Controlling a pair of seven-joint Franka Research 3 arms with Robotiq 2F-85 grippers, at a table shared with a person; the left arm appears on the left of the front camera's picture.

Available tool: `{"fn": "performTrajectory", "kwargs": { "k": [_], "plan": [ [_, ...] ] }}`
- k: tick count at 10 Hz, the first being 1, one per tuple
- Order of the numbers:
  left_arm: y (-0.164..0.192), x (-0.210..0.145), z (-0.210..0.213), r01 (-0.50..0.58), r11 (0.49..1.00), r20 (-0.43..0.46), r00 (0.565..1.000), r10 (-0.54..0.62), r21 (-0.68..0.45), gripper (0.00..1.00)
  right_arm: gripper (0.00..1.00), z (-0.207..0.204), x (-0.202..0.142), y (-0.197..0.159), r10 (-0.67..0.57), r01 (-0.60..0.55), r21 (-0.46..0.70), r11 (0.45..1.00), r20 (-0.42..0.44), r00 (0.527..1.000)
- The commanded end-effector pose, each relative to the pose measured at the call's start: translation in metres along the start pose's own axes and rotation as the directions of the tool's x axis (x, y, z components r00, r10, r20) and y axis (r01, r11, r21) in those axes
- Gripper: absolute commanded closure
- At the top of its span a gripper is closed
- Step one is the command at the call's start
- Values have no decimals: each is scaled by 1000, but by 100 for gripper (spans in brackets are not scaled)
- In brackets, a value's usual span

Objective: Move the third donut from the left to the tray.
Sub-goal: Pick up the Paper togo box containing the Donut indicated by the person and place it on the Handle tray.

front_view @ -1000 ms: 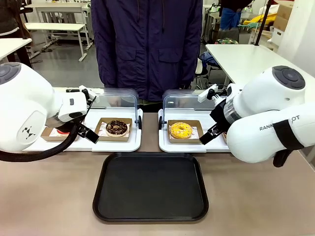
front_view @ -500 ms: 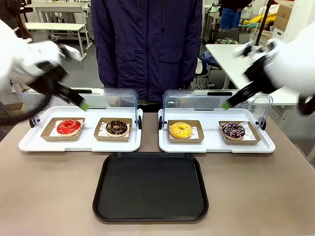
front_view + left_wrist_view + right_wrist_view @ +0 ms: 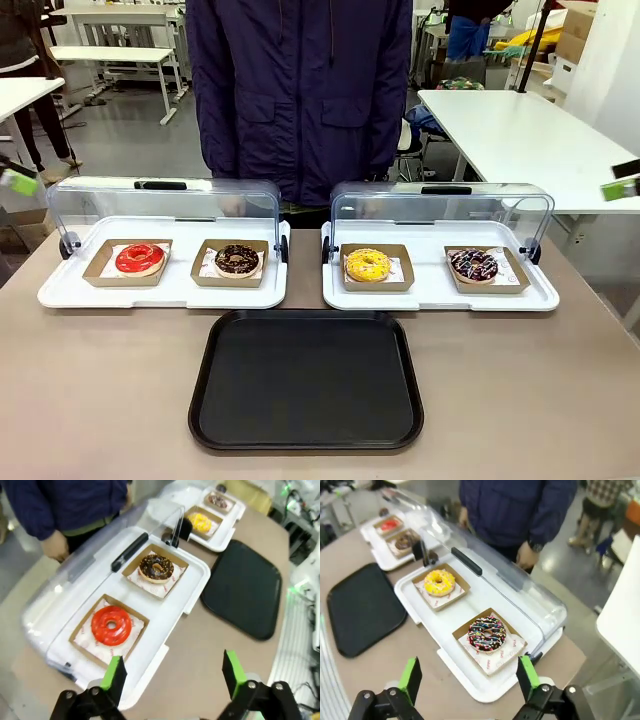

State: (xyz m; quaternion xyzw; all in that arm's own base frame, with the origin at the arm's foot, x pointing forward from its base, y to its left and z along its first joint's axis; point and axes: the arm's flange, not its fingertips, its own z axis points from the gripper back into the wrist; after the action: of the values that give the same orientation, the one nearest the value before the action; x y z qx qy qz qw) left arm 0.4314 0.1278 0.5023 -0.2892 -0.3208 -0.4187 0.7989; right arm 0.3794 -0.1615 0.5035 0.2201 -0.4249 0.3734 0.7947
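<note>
The yellow-iced donut (image 3: pixel 368 264) lies in its brown cardboard holder in the right white tray, third from the left. It also shows in the left wrist view (image 3: pixel 200 522) and the right wrist view (image 3: pixel 439 582). The black tray (image 3: pixel 305 435) lies flat in front of the white trays, nearer to me. My left gripper (image 3: pixel 174 676) hangs open high above the table's left end, to the left of the red donut (image 3: pixel 111 625). My right gripper (image 3: pixel 469 677) hangs open high above the right end, near the sprinkled chocolate donut (image 3: pixel 487 633). Both hold nothing.
Two white trays (image 3: pixel 160 295) (image 3: pixel 440 298) stand side by side with their clear lids raised at the back. A dark chocolate donut (image 3: pixel 237 259) sits second from the left. A person in a dark jacket (image 3: pixel 300 90) stands at the far edge, hands (image 3: pixel 526 555) near the lids.
Both arms have risen and swung outward from the white trays. They no longer cover the outer donuts, and only green fingertips remain at the front view's edges.
</note>
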Motion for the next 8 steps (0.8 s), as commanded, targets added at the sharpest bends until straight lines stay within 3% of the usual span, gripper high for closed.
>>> {"fn": "performTrajectory", "kwargs": {
  "k": [1, 3, 8],
  "plan": [
    [35, -24, 3, 20, 998, 88, 996, -15, -54, 0, 0, 8, -24, -23, 36, -47, 87, 995, 121, 992],
    [48, -52, 13, 58, 996, 207, 977, -44, -64, 0, 0, 29, -53, -33, 37, -58, 98, 994, 210, 977],
    [26, -57, 9, 132, 990, 290, 950, -112, -52, 0, 0, 48, -77, -32, 49, -76, 86, 993, 279, 959]
  ]
}}
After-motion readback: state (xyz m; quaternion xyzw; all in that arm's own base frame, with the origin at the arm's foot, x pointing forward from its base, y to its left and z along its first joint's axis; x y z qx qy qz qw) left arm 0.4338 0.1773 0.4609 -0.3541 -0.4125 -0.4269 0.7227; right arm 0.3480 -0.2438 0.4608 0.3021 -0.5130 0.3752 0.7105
